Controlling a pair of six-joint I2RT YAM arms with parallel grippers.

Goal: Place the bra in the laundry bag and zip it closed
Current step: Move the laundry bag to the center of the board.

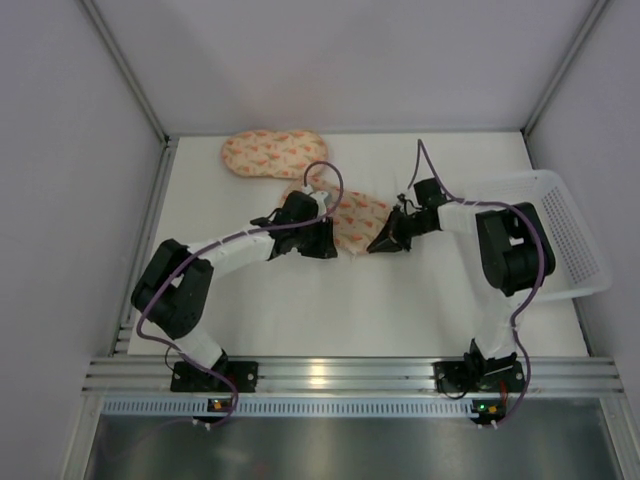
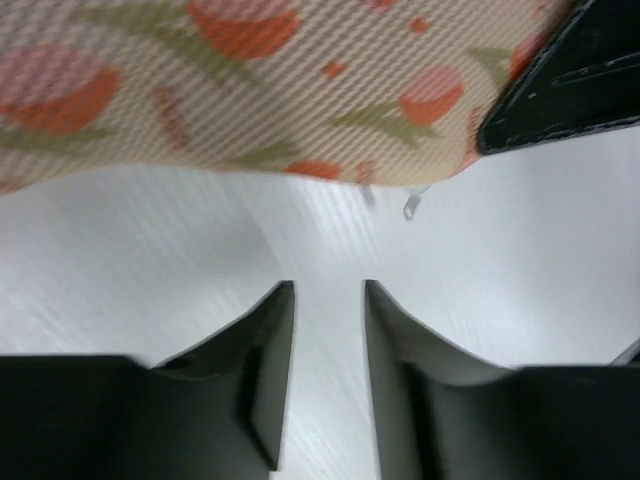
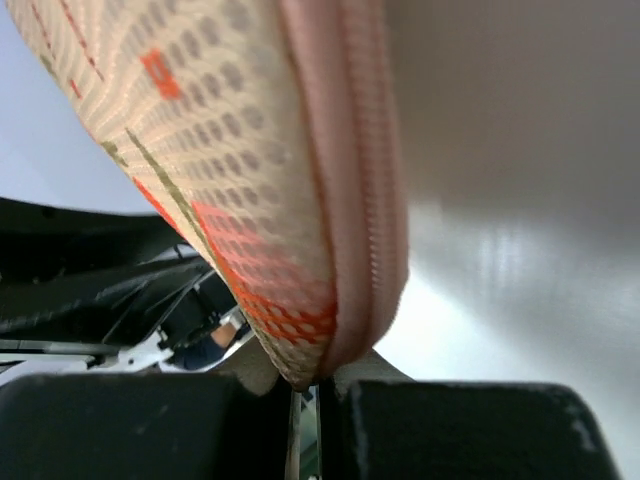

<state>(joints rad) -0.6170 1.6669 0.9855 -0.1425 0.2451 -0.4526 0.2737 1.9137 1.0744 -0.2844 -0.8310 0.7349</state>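
Zipper edge (image 3: 360, 200) of the laundry bag (image 1: 352, 222) is pinched between the right gripper's (image 3: 305, 388) fingers, which are pressed together on it right at their tips. The printed pouch rises away from those fingertips, its pink seam running straight ahead of them. From above, the bag lies on the white table (image 1: 300, 300) between the two grippers, with the right one at its end nearest that arm.

The left gripper (image 2: 328, 290) stands slightly spread, a narrow gap between its fingers (image 2: 270, 340) and nothing in it but bare tabletop. The bag's patterned fabric sits just ahead of its tips, not touching them.

A twin pouch (image 1: 270, 152) lies well beyond the left gripper, touching the held one's far edge. A white mesh basket (image 1: 588, 262) sits behind the right gripper, past that arm's elbow.
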